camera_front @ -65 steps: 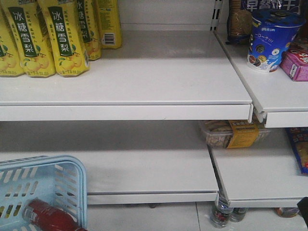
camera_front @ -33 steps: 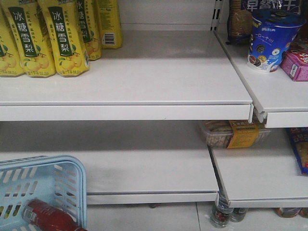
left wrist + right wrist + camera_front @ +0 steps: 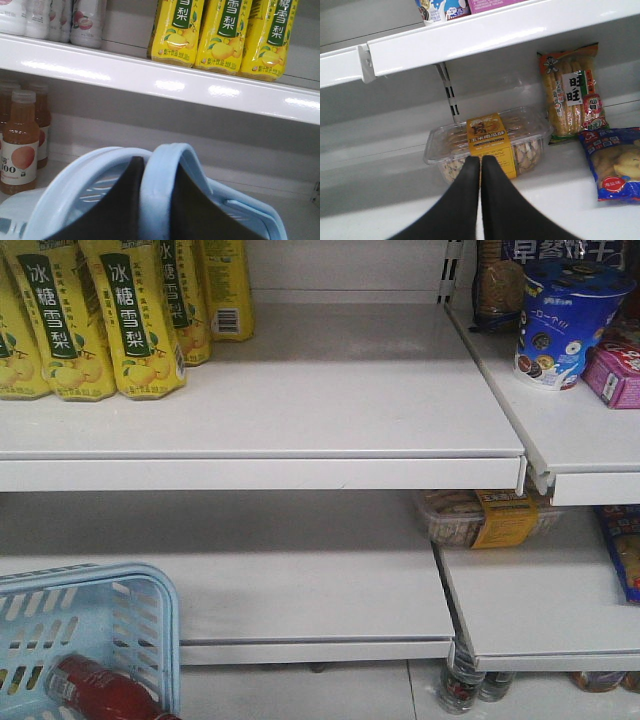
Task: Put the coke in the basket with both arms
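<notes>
The light blue basket hangs at the lower left of the front view, before the lower shelf. The red coke lies on its side inside it. In the left wrist view my left gripper is shut on one hoop handle of the basket, with the handle pinched between both black fingers and the basket rim below. My right gripper is shut with nothing in it, and it points at a clear snack box on the lower shelf. Neither gripper shows in the front view.
Yellow pear-drink bottles stand on the upper shelf at the left. A blue cup and a pink box sit on the right shelf. Orange juice bottles stand left of the basket. Snack bags lie right of the clear box.
A dark shape at the lower right edge of the front view earlier has left the frame. The basket and coke have hardly shifted.
</notes>
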### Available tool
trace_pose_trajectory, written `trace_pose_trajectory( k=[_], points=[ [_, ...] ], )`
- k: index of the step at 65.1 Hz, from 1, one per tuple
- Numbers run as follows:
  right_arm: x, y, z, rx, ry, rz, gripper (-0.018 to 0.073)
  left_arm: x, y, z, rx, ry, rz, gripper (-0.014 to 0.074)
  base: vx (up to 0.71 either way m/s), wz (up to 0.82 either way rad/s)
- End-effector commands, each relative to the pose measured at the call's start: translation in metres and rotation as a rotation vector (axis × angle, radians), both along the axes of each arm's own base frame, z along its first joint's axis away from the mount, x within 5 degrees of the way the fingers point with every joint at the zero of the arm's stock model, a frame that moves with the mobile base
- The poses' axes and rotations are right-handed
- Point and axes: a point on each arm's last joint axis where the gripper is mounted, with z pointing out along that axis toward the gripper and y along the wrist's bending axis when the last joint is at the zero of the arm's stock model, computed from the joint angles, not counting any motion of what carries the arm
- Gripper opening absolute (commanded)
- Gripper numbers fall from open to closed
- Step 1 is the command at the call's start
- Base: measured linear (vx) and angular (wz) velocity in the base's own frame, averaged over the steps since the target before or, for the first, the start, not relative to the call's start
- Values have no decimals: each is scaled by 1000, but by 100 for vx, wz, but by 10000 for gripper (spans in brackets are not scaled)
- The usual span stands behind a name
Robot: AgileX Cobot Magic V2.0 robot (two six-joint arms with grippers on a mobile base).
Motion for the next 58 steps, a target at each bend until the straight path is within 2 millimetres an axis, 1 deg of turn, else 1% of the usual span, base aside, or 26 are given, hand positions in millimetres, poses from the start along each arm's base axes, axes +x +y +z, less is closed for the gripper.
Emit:
trace_pose_trajectory(
  k=[1,58],
  points=[
    [-1,-1,5,-17,-78,-9,-5,-6,-2,26,-42,-214,-24,-6,0,0],
    [-1,-1,5,-17,-79,-9,-5,-6,-2,26,-42,-214,-24,-6,0,0]
  ],
)
